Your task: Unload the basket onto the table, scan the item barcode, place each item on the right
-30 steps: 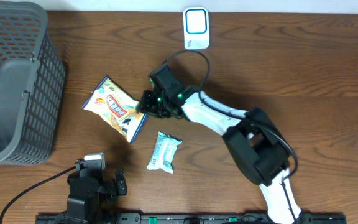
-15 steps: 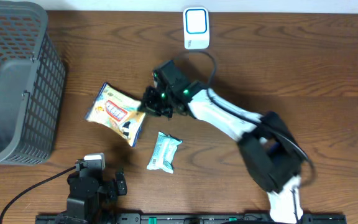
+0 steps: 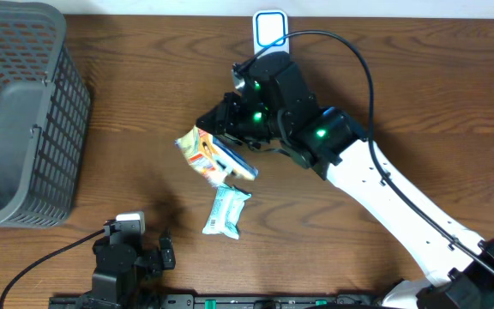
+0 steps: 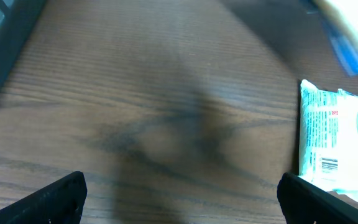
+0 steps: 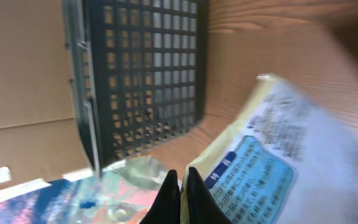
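**Right gripper clamped on the snack bag, left gripper idle and wide open**

The right gripper [image 3: 226,140] has its jaws pressed fully together on the edge of the snack bag [image 3: 206,156]. The bag hangs tilted from the fingertips and spreads out towards the robot and slightly to the right. In the right wrist view the two fingers [image 5: 171,188] meet on the bag's [image 5: 272,155] rim, with blue-panelled print facing the camera. I cannot make out a barcode on it.

Beyond this gripper, at the table's far edge, stands the white device [image 3: 270,36] with a blue face, partly covered by the arm and its cable. Just below the held bag, nearer the robot, a white-and-green packet [image 3: 226,211] lies flat on the wooden table [image 3: 127,86]. Far off to the gripper's left sits the grey mesh basket [image 3: 15,112].

The left gripper [image 3: 132,257] rests low at the table's near edge with its jaws spread wide and nothing between them. Seen from its wrist, the packet [image 4: 334,146] lies ahead and to the right of its fingers [image 4: 61,194], printed side up.
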{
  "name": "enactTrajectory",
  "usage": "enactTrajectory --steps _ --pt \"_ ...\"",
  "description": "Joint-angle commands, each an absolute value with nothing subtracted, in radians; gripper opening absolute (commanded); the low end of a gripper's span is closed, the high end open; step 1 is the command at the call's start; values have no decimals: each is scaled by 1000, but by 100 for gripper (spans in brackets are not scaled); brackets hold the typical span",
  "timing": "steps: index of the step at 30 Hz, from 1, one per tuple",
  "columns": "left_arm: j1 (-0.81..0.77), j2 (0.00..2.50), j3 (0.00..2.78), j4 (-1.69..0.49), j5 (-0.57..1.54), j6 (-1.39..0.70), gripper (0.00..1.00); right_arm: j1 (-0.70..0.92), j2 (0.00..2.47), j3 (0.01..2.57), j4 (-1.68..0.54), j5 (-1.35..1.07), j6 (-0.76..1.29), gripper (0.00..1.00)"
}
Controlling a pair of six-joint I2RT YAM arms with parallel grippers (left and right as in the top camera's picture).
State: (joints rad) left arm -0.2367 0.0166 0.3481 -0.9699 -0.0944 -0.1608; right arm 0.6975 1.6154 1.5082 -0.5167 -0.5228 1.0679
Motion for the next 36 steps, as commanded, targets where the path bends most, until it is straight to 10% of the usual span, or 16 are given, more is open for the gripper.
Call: enactTrajectory --steps 1,16,36 --pt "-239 10 346 -979 -90 -163 98 683 1530 1516 -577 -466 982 1" --pt "-239 10 346 -979 -90 -163 98 484 1309 1516 -975 -192 803 1" --pt "-239 10 346 -979 -90 -163 98 478 1323 1516 -752 -160 852 2"
